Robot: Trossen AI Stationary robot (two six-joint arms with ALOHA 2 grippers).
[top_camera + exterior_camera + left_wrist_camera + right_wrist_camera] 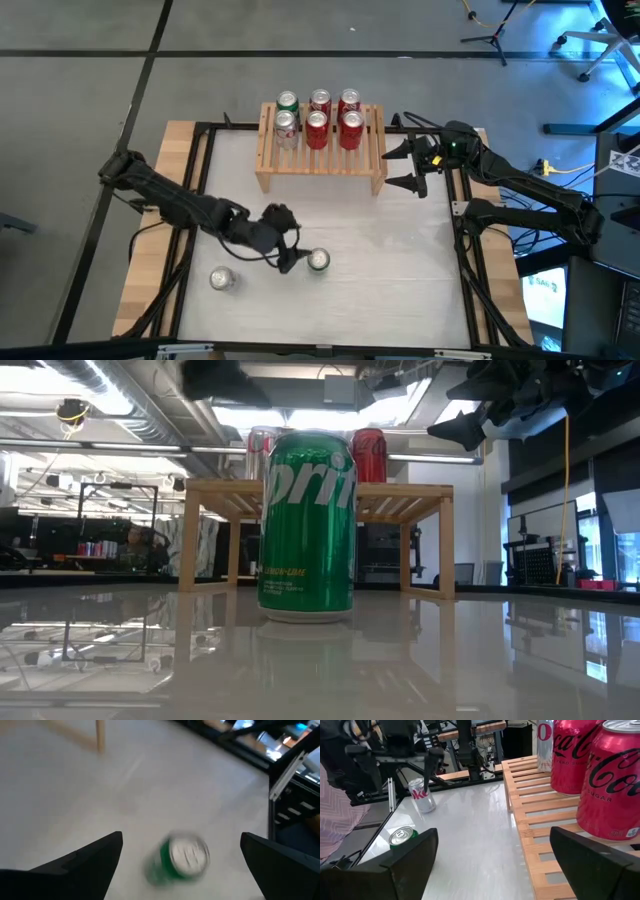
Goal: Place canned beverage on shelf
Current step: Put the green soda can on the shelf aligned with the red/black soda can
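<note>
From above, the left claw (290,252) hovers well above the table just beside the green can (318,261), which stands in front of the shelf (320,160). The right claw (412,166) waits wide open beside the shelf, holding nothing.

From the table, the green can (307,525) stands alone.

The left wrist camera shows both fingers (85,862) spread wide, the can (180,859) between them, not touching
</note>
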